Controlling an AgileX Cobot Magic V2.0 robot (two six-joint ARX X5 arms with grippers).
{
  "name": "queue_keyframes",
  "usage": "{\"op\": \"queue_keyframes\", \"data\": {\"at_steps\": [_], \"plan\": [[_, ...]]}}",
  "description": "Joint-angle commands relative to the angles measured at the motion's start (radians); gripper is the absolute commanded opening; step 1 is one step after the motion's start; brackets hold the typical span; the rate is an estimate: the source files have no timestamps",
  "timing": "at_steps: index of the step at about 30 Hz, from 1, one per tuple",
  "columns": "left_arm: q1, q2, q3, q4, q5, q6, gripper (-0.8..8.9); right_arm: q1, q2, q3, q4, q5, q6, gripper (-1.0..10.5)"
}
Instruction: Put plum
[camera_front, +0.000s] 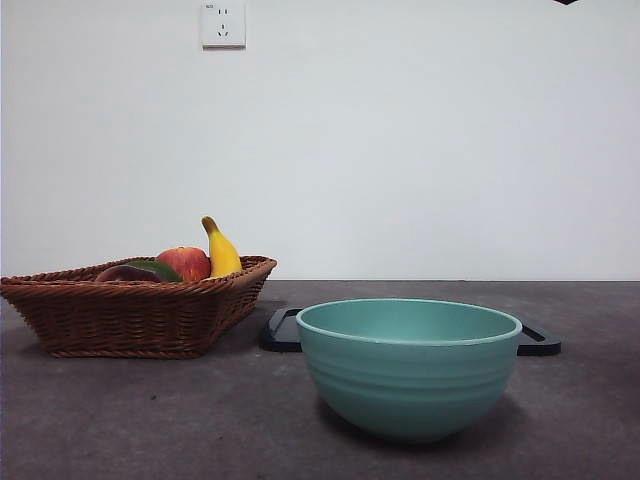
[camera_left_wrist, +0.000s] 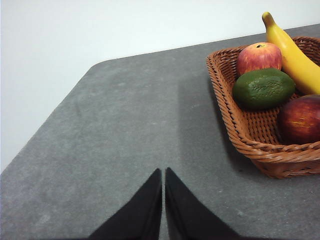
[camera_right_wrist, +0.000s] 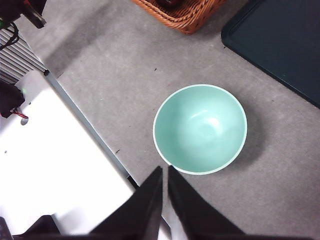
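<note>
The plum, dark maroon and glossy, lies in the wicker basket at its near corner in the left wrist view. The front view shows only the plum's dark top over the basket rim. My left gripper is shut and empty, over bare table some way from the basket. High over the table, my right gripper is shut and empty beside the rim of the teal bowl. One arm shows as a black tip at the front view's top right.
A red-and-yellow apple, a flat dark green fruit and a banana share the basket. The teal bowl stands front centre, with a flat dark tray behind it. A white robot base borders the table.
</note>
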Motion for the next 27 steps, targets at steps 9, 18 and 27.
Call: {"op": "queue_keyframes", "data": {"at_steps": [9,18,27], "plan": [[0.003,-0.002,-0.02,-0.005,-0.004,0.0,0.08,0.01,0.008,0.014,0.012,0.0,-0.011,0.1],[0.003,-0.002,-0.02,-0.005,-0.004,0.0,0.08,0.01,0.008,0.014,0.04,0.0,-0.011,0.1],[0.003,-0.002,-0.02,-0.005,-0.004,0.0,0.08,-0.106,-0.042,0.008,0.108,0.001,-0.1,0.1]]}}
